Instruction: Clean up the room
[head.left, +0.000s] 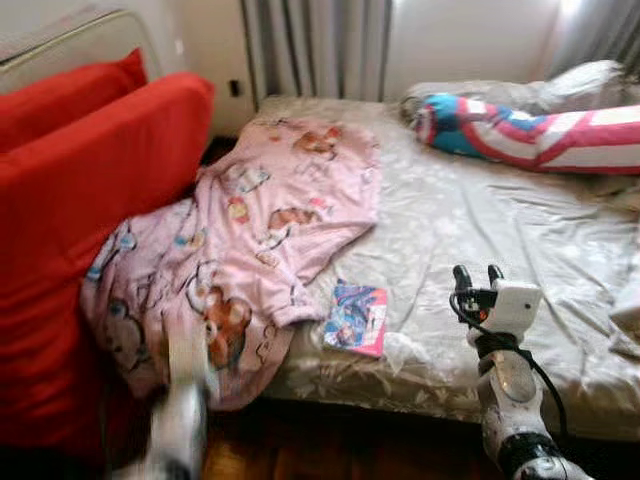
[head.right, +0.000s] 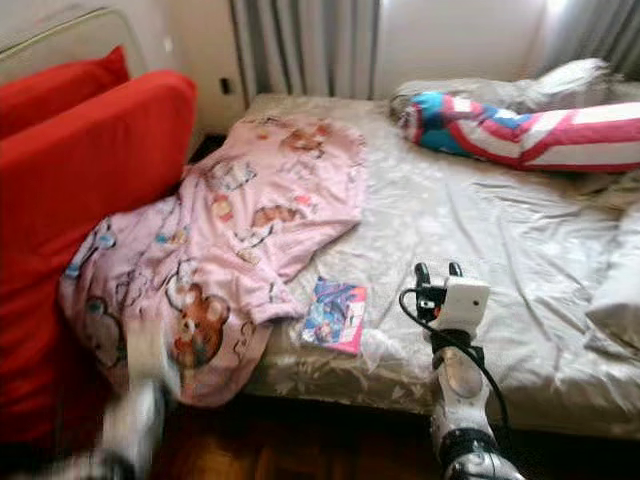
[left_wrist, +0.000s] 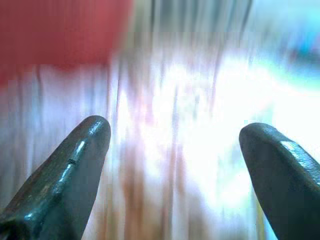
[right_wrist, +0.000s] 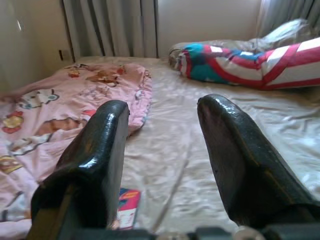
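The wide bed with a pale beige patterned sheet (head.left: 470, 230) occupies most of the scene, with dark wooden floor along its near edge. A large bright red cushioned sofa (head.left: 70, 220) stands against the bed's left side. Grey pleated curtains (head.left: 315, 45) hang on the wall behind the head of the bed.

A pink fleece blanket printed with cartoon bears (head.left: 250, 230) lies spread over the left part of the bed; its lower end hangs over the near edge and lies against the sofa. A long bolster pillow striped in red, white and teal (head.left: 530, 130) lies across the far right of the bed.

A small flat packet with a pink and blue printed cover (head.left: 356, 317) lies on the sheet near the bed's front edge, just beside the blanket's hem.

The right claw (head.left: 479, 274) is raised above the near edge of the bed, right of the packet; its two black fingers stand apart and hold nothing. The left claw (left_wrist: 175, 150) is motion-blurred in the eye views, low in front of the hanging blanket; its fingers are spread wide and empty.
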